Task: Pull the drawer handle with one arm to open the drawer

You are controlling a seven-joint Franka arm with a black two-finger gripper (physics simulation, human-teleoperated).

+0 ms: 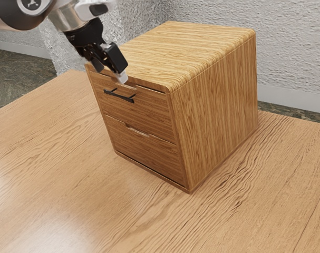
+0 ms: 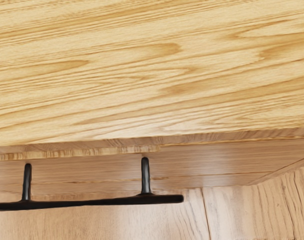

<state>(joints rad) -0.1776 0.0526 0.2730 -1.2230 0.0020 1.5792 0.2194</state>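
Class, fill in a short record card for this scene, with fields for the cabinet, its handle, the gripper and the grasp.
Cabinet: light wooden two-drawer cabinet, standing on the wooden table
Handle: thin black bar handle on two posts, on the top drawer front
Gripper: black two-finger gripper, just above the handle, at the cabinet's top front edge
Grasp: handle not yet held

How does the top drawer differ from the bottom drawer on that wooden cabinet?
The top drawer carries a black bar handle standing off on two posts; the bottom drawer has no handle, only a cut-out notch in its top edge. The hand hovers just above the top drawer's handle, while nothing is near the bottom drawer. Both share the same wood grain and both look shut.
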